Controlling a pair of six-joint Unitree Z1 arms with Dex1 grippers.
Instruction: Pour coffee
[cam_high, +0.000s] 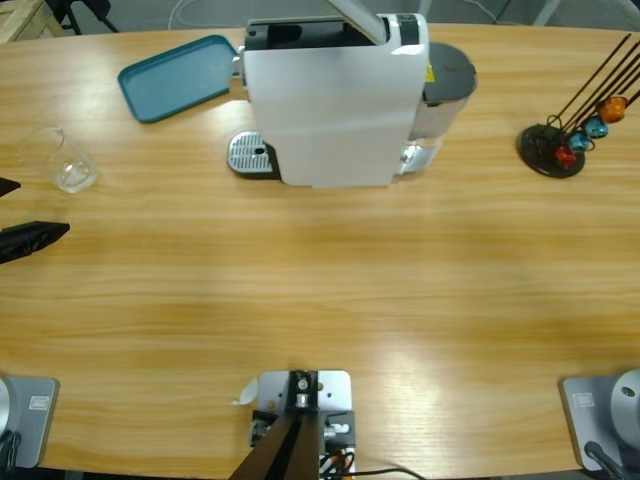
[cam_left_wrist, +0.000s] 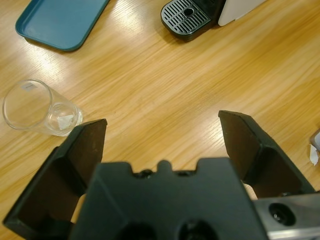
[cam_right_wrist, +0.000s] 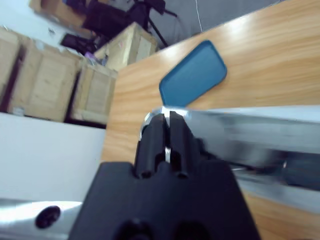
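A clear glass tumbler (cam_high: 60, 160) stands upright on the table at the far left, and I see no coffee in it. In the left wrist view the tumbler (cam_left_wrist: 40, 107) is just past the left jaw. My left gripper (cam_left_wrist: 162, 135) is open and holds nothing; it shows at the left edge (cam_high: 15, 212), just below the tumbler. The white coffee machine (cam_high: 330, 100) stands at the back middle, its drip grate (cam_high: 250, 155) bare. My right gripper (cam_right_wrist: 166, 125) is shut, its tips against the machine's silver lever (cam_right_wrist: 240, 130). Whether it pinches the lever is unclear.
A teal tray (cam_high: 175, 78) lies at the back left beside the machine. A black mug stand (cam_high: 552, 150) with coloured mugs sits at the far right. A silver bar (cam_high: 355, 18) slants over the machine's top. Wooden crates show beyond the table in the right wrist view.
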